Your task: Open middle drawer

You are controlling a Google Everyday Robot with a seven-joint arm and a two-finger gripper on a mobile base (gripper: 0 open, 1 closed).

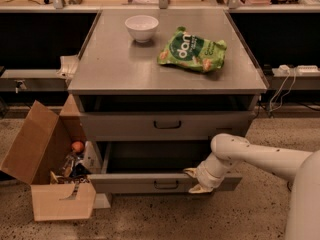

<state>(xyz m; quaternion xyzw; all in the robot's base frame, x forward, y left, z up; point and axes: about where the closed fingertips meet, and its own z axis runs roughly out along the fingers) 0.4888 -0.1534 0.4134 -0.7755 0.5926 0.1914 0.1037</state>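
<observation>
The middle drawer [125,183] stands partly out of the cabinet [150,69], its long front running left to right, and the gripper [193,180] sits against that front just right of the central handle [166,185], hold not discernible, so any pull runs toward the camera.

The worktop [125,69] is smooth grey metal with a dull, brushed sheen. On it, the white bowl [141,27] looks glazed and glossy, and the green snack bag [192,51] is crinkled, shiny plastic film. The middle drawer [130,183] has a matt grey metal front. The hand [196,180], at the right part of that front, and its arm [260,159] wear smooth off-white plastic shells. The cardboard box [35,144] is matt brown; the floor [150,219] is speckled stone.
</observation>
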